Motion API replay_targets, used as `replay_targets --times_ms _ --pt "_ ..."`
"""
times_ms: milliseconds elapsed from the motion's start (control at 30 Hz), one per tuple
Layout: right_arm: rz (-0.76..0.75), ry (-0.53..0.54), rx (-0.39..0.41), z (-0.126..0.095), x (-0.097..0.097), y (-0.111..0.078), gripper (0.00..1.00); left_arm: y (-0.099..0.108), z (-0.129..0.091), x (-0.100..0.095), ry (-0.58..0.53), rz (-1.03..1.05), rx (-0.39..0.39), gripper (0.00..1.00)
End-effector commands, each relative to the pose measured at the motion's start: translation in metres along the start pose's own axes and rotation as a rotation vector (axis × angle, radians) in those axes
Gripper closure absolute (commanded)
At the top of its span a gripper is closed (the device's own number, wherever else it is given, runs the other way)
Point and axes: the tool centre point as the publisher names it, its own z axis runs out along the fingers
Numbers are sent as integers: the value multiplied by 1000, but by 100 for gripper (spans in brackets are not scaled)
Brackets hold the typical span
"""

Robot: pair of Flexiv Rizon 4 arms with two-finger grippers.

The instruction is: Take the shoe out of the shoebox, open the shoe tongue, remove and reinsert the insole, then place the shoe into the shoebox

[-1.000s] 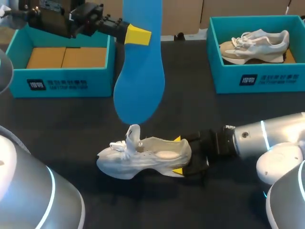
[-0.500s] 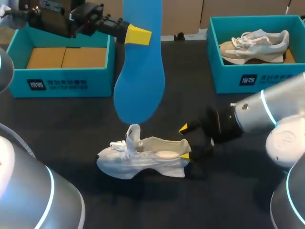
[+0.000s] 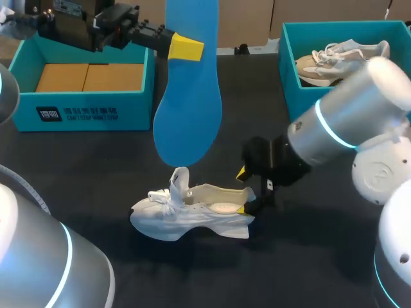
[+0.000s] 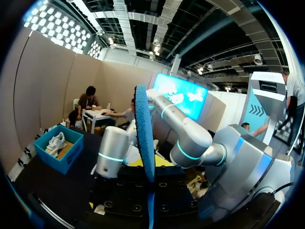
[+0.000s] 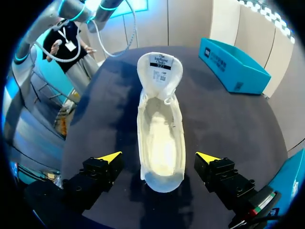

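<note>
Step in hand, we judge: reinsertion. Our left gripper point(image 3: 186, 47) clamps the blue insole point(image 3: 188, 102), which hangs toe-down above the shoe point(image 3: 192, 212) standing mid-tabletop point(image 3: 96, 167). Our right gripper point(image 5: 159, 157) is spread wide astride the heel, touching neither side. Next: steady the heel, lower the toe into the opening. The left shoebox point(image 3: 83, 109) and right shoebox point(image 3: 347, 106) sit far off; room is ample.

The right arm point(image 3: 347, 122) is a smooth silver-grey cylinder ringed by a glowing cyan band, with rounded white housings behind it and a black wrist. The right fingers point(image 5: 97, 174) are blocky black with bright yellow wedge tips. The left arm point(image 3: 32, 250) has the same silver shells and cyan band, and the left fingers point(image 3: 186, 48) are black with yellow tips.
</note>
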Motion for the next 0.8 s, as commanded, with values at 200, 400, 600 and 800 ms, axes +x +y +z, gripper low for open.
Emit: replay_targets --times_ms 200,400,600,800 --pt "21 10 572 12 -1 7 0 -1 0 -2 3 0 -5 100" --pt "40 9 633 15 3 12 0 -1 0 -2 3 0 -5 100" --pt "41 -10 674 15 6 18 0 -1 0 -2 3 0 -5 100" --pt "22 -40 692 16 9 17 0 -1 0 -2 3 0 -5 100"
